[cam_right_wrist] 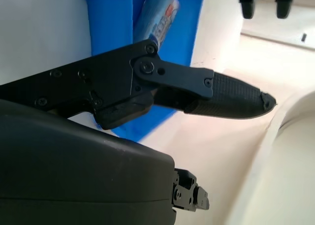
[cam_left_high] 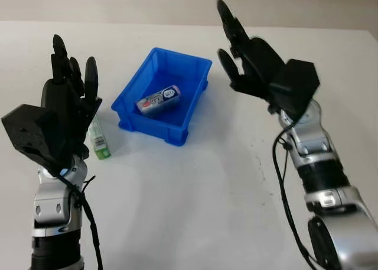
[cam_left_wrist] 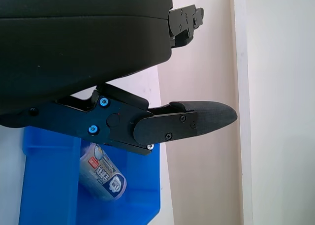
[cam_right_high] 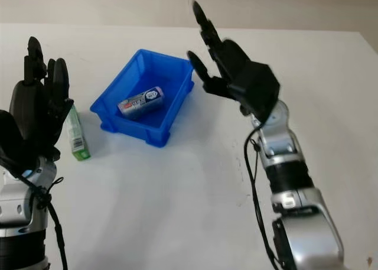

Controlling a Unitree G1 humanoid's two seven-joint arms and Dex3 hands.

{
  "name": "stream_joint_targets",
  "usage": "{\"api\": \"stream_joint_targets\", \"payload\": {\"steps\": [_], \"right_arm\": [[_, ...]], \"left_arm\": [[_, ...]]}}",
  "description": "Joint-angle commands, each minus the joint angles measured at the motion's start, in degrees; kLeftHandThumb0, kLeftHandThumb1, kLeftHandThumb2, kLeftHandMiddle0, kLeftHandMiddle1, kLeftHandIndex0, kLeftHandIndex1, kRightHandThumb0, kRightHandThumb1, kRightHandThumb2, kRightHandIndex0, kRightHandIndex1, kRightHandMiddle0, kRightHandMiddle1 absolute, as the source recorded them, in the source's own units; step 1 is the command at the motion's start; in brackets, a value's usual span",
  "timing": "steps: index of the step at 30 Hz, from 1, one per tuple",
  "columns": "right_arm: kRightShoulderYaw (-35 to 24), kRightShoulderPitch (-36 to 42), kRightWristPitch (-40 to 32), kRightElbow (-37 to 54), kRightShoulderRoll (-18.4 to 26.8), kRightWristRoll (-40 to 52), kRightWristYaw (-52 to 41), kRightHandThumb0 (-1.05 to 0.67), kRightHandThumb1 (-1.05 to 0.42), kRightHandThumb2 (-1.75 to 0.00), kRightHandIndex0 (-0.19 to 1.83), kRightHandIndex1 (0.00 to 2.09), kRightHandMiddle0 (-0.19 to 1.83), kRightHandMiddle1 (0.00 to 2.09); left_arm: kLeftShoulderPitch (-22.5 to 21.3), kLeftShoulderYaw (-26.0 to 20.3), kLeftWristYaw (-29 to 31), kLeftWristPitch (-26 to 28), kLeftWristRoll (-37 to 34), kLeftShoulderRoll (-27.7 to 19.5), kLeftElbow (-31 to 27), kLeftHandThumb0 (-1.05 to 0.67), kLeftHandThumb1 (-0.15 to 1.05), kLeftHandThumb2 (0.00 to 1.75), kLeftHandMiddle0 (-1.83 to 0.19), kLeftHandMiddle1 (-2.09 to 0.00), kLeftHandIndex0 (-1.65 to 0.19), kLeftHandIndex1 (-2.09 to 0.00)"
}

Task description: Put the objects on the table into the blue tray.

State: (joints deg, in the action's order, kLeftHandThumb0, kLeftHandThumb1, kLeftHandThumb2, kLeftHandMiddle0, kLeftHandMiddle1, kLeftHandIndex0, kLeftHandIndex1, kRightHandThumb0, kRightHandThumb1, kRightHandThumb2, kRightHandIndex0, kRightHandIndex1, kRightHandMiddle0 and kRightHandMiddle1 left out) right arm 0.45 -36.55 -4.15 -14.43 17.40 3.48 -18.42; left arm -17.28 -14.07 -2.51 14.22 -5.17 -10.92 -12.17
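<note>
The right hand [cam_left_high: 245, 54] is raised above the table [cam_left_high: 207, 181] just right of the blue tray [cam_left_high: 133, 98], holding nothing, fingers extended and not curled. The left hand [cam_left_high: 68, 98] is raised left of the tray, likewise empty with fingers straight. A can [cam_left_high: 158, 100] lies on its side inside the tray. A small green-and-white carton [cam_left_high: 98, 141] lies on the table just left of the tray, partly hidden behind the left hand.
</note>
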Motion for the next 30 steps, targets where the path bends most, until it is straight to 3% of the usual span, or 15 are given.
{"api": "stream_joint_targets", "payload": {"steps": [1,5,21,25,30], "right_arm": [[-1.7,2.2,-3.3,4.3,-1.2,2.0,0.9,-0.86,-1.05,-0.68,-0.19,0.0,-0.19,0.0],[-3.5,4.4,-7.4,7.8,-2.5,4.3,2.2,-0.83,-1.05,-0.71,-0.19,0.0,-0.19,0.0],[-6.2,13.7,-10.0,17.4,-5.9,8.0,6.0,-0.76,-1.05,-0.79,-0.19,0.0,-0.19,0.0],[-5.9,14.1,-10.0,17.3,-6.1,8.4,5.5,-0.75,-1.05,-0.79,-0.19,0.0,-0.19,0.0],[-5.8,14.2,-10.0,16.7,-6.2,8.5,5.2,-0.77,-1.05,-0.79,-0.19,0.0,-0.19,0.0]], "left_arm": [[-0.1,-0.4,0.4,-0.2,0.0,-0.9,-0.2,-0.73,1.05,0.49,0.13,-0.05,0.18,-0.05],[0.0,-0.4,0.5,-0.5,0.2,-1.1,-0.1,-0.73,1.05,0.5,0.13,-0.05,0.18,-0.05],[0.5,-1.2,2.6,-0.5,-0.1,-2.6,0.1,-0.72,1.05,0.49,0.14,-0.05,0.19,-0.05],[1.0,-2.1,4.6,0.1,-0.3,-5.0,-0.5,-0.73,1.05,0.49,0.15,-0.05,0.19,-0.02],[2.0,-2.8,8.8,-0.1,2.9,-12.9,0.3,-0.71,1.05,0.52,0.15,-0.05,0.18,-0.03]]}}
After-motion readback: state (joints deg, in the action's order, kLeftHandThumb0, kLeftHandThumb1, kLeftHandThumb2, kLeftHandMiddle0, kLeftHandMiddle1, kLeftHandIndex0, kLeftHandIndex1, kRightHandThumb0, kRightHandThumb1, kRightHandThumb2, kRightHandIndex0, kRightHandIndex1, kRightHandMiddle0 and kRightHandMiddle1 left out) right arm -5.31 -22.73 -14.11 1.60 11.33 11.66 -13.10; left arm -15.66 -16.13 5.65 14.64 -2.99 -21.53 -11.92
